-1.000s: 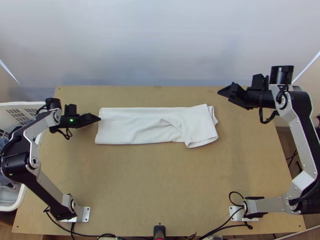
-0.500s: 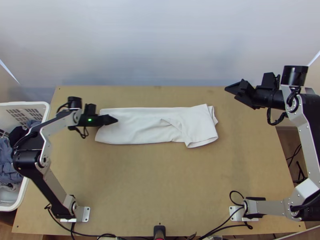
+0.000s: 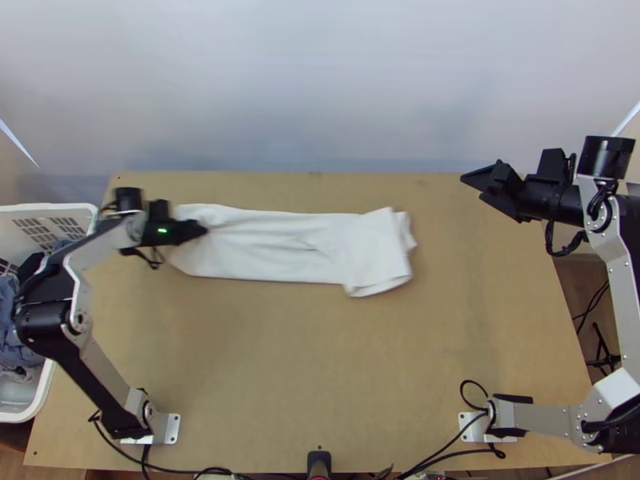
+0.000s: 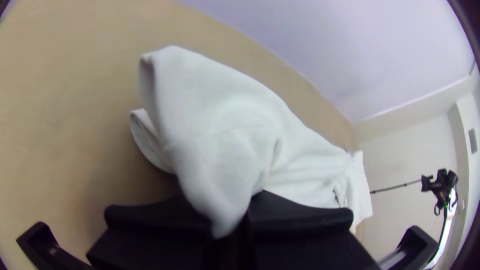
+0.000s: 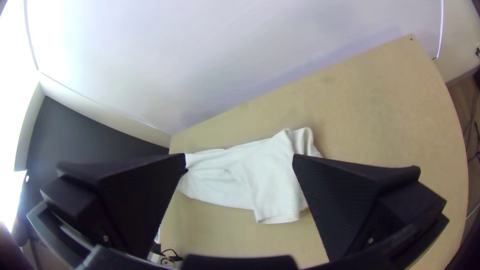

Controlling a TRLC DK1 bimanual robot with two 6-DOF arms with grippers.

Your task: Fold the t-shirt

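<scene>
Top view: blurry left claw [image 3: 203, 230]

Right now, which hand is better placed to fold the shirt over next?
Probably the left hand: it is shut on the shirt near the shirt's left end. The right hand is open and empty, off past the shirt's other end.

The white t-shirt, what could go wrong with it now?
The left claw pinches the t-shirt near one end, and creases fan out from there, so that end might bunch up.

The right claw is open and away from the cloth, so nothing holds the other end. A pull could slide the whole shirt or mess up its folds.
</scene>
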